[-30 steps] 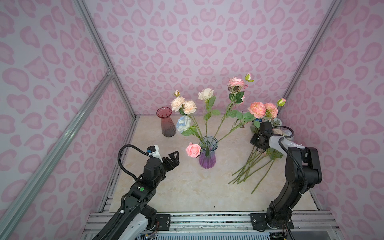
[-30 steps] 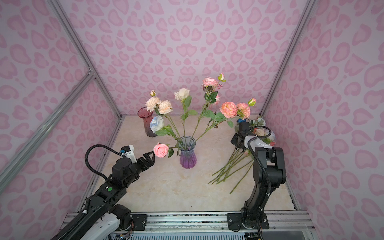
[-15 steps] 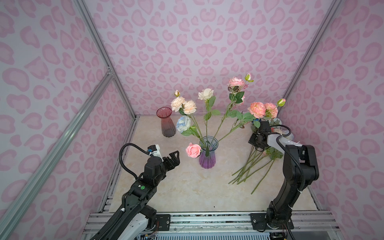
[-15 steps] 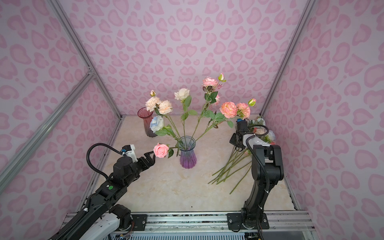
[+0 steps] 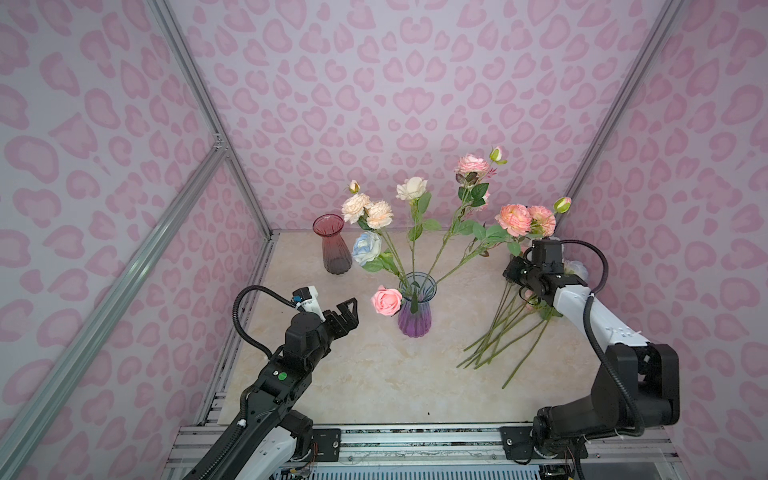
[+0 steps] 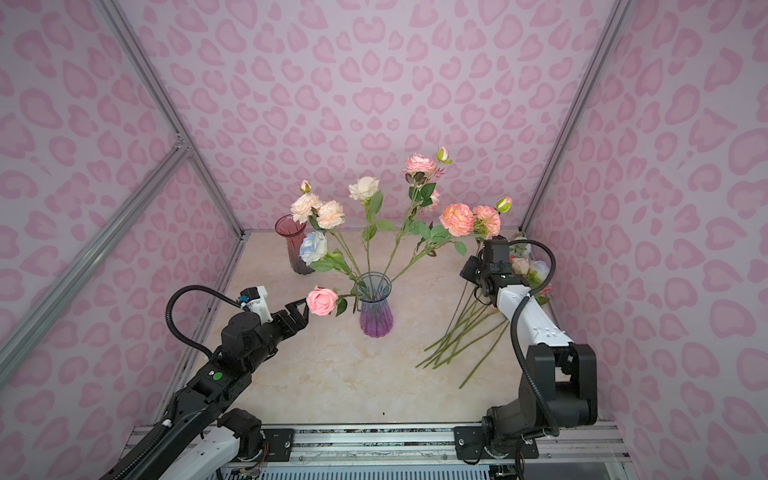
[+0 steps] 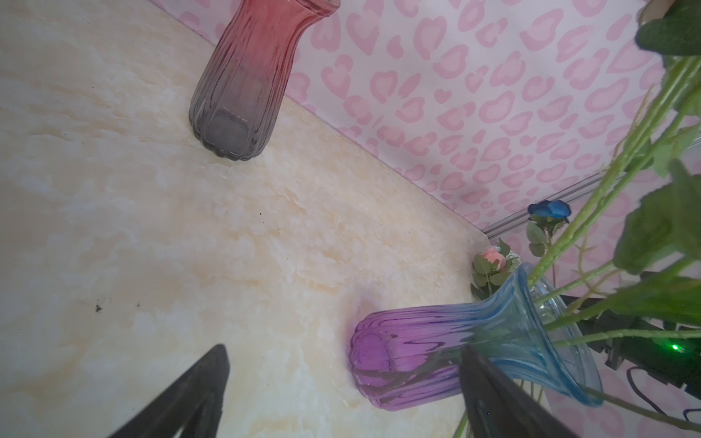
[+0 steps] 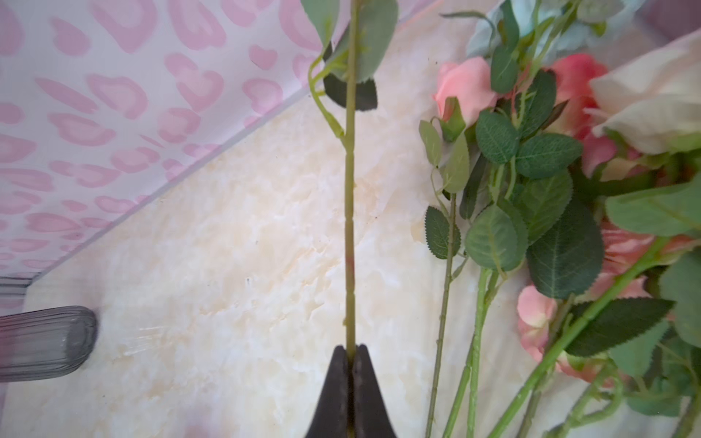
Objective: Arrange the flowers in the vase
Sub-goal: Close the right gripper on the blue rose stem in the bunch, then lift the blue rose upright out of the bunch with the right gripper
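My right claw (image 8: 351, 352) is clamped on one green stem (image 8: 349, 212). If I lift, its leaves could snag the flower heap (image 8: 531, 212) beside it. The bloom is out of sight, perhaps tangled. Left claw (image 5: 347, 311) gapes, empty.

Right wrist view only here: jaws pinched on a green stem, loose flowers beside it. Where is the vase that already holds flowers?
Observer: The purple vase stands mid-table, left of the loose flowers in both top views.
Operator: Where is the left arm?
Observer: The left gripper hangs open left of that vase, close to a pink rose drooping from its rim.
Operator: That grey ribbed base at my edge?
Observer: The foot of a red vase, empty, back left.
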`<state>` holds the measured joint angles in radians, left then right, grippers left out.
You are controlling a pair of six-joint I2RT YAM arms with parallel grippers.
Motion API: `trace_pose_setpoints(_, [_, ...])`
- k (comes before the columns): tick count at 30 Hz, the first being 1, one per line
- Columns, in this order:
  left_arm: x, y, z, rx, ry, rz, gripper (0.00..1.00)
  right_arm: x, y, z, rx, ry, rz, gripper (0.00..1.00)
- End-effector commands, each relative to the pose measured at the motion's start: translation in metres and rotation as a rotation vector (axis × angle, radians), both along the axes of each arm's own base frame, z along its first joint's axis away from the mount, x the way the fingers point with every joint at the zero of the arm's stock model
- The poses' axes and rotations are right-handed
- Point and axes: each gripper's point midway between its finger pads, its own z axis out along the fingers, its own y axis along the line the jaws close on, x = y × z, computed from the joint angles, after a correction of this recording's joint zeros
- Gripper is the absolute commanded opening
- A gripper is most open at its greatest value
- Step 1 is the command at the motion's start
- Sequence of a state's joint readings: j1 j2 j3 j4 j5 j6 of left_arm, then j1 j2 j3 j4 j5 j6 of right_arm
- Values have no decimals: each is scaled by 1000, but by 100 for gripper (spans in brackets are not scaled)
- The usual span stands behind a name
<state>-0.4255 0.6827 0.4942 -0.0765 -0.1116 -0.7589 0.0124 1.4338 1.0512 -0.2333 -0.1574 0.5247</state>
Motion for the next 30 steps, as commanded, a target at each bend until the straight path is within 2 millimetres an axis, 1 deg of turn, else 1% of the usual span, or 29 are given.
trace_pose_setpoints(1, [0,0,11,-14,-29,-4,95,-4,-2,33,2,-117,-7,0])
trace_pose_setpoints(4, [-2,0,15,-17,-37,-2,95,-22,-13,60,-15,-177,-52,0])
trace_pose_setpoints(6, [-2,1,17,-21,-41,0,95,-37,-20,84,-35,-243,-86,0])
trace_pose_setpoints(8, [-2,1,21,-22,-48,-1,95,-56,-24,112,-54,-341,-107,0])
trace_pose_setpoints(11, [-3,1,28,-29,-61,-3,96,-86,-20,152,-115,-517,-113,0])
trace_pose_setpoints(14, [-2,0,32,-25,-65,-9,96,-112,-20,184,-169,-656,-139,0])
trace_pose_setpoints(16, [-2,0,35,-24,-64,-10,95,-126,-20,205,-173,-729,-149,0])
trace_pose_setpoints(18, [-3,0,38,-27,-68,-10,96,-136,-19,225,-167,-757,-136,0])
trace_pose_setpoints(21, [-5,2,42,-33,-77,-1,96,-149,-7,249,-141,-786,-69,0])
trace_pose_setpoints(24, [-9,10,51,-13,-101,24,96,-171,8,275,-100,-881,-7,0])
trace_pose_setpoints(27, [-12,17,60,8,-127,44,96,-191,22,297,-64,-970,61,0])
trace_pose_setpoints(30, [-14,18,66,9,-139,48,95,-199,39,313,6,-1014,145,0])
